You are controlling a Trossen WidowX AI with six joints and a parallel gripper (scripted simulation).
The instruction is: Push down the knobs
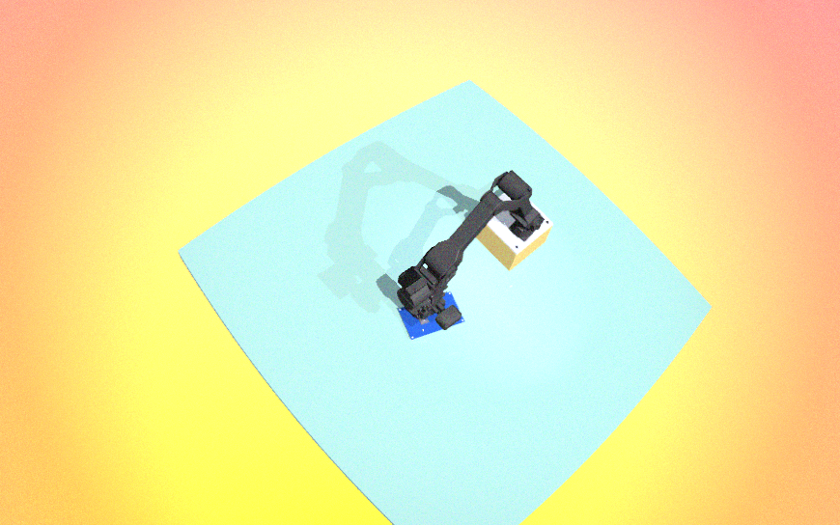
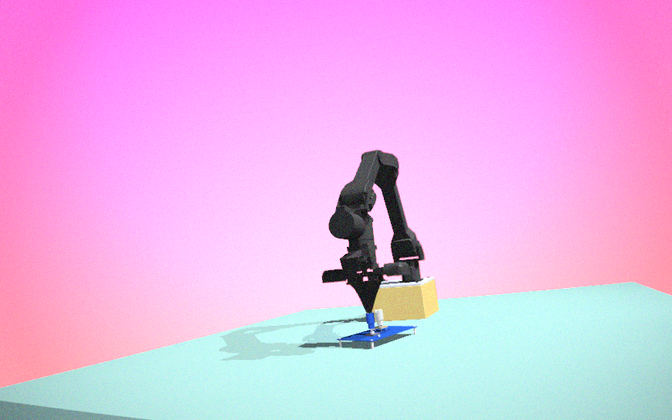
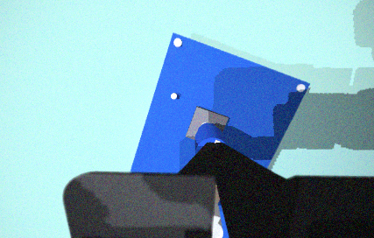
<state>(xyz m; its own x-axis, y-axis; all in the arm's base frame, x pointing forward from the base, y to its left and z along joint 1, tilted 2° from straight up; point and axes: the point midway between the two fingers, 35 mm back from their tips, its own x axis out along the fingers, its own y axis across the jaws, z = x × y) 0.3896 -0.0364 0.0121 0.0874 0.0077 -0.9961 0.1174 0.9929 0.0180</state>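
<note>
The blue circuit board (image 1: 415,330) (image 2: 354,337) (image 3: 155,136) stands on short legs. My gripper (image 2: 369,311) (image 3: 214,150) is shut, with nothing between its fingers. Its tips touch the top of the upright blue knob (image 2: 370,320) (image 3: 208,131). That knob stands low over its grey potentiometer (image 3: 201,119). Whether it sits fully against the potentiometer is too small to tell. The white knob (image 2: 378,316) stands upright just behind the blue one; its lower end is partly hidden. In the top view the arm hides both knobs.
The arm's yellow base block (image 1: 500,250) (image 2: 401,302) with a white top stands behind the board. A small white post (image 3: 173,95) rises from the board near the blue knob. White leg heads (image 3: 177,42) mark the board's corners. The arm's shadow falls across the board and table.
</note>
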